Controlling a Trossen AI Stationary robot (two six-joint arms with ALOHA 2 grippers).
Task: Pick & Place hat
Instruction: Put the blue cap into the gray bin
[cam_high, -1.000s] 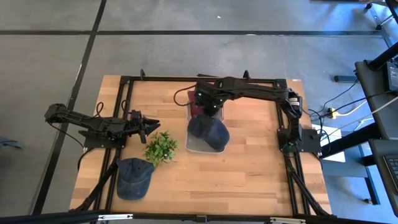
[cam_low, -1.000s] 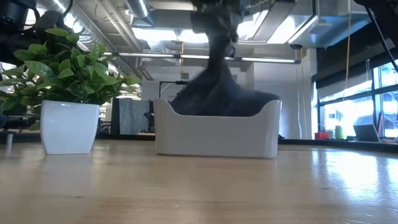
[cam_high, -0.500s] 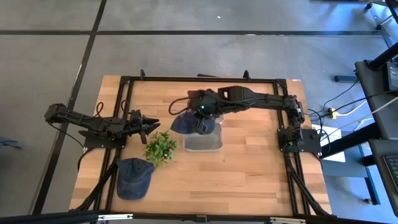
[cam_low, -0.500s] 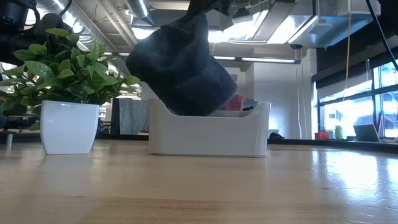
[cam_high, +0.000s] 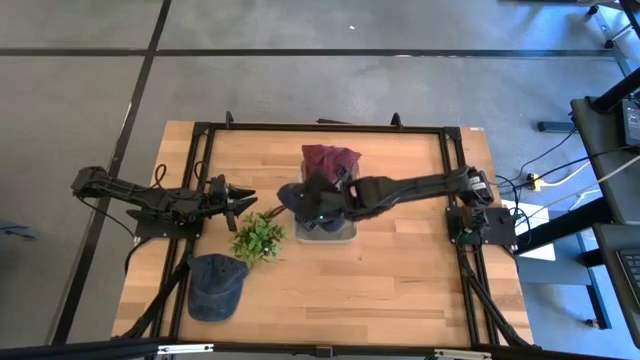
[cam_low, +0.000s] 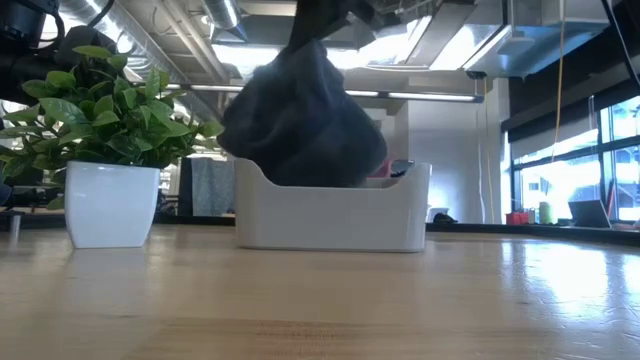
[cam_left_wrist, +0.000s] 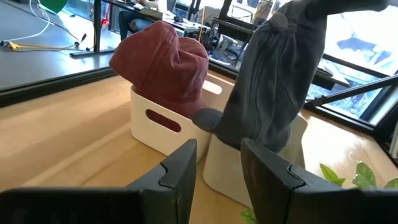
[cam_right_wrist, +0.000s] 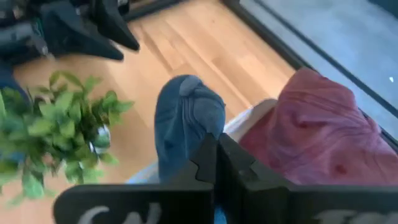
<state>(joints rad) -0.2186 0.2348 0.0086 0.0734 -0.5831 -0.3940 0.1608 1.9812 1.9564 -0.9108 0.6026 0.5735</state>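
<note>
A dark blue hat (cam_high: 296, 198) hangs from my right gripper (cam_high: 320, 206) over the left side of a white bin (cam_high: 330, 233). The gripper is shut on the hat. In the low view the blue hat (cam_low: 302, 120) dips behind the bin's wall (cam_low: 325, 215). A maroon hat (cam_high: 330, 160) sits in a second white bin behind the first. A second blue cap (cam_high: 215, 285) lies flat on the table near the front left. My left gripper (cam_left_wrist: 217, 171) is open and waits left of the bin, facing the maroon hat (cam_left_wrist: 163, 62) and the hanging blue hat (cam_left_wrist: 273, 81). My right gripper pinches the blue hat's upper end (cam_right_wrist: 198, 138) between its two fingers, coming from above and pointing down. The fingers themselves hide which part of the hat that is. The hat hangs bunched below them, its lower end (cam_left_wrist: 214, 118) down inside the bin.
A small plant in a white pot (cam_high: 258, 237) stands just left of the bin, between it and the left gripper; in the low view the plant (cam_low: 110, 150) is left of the bin. Black frame rails (cam_high: 205, 150) border the table. Bare wood lies right of and in front of the bin.
My right gripper has moved toward the table's near edge and slightly left, still shut on the blue hat. The hat swung out to the left of the bin, then settled back over its left side. The maroon hat, hidden under the arm before, now shows.
</note>
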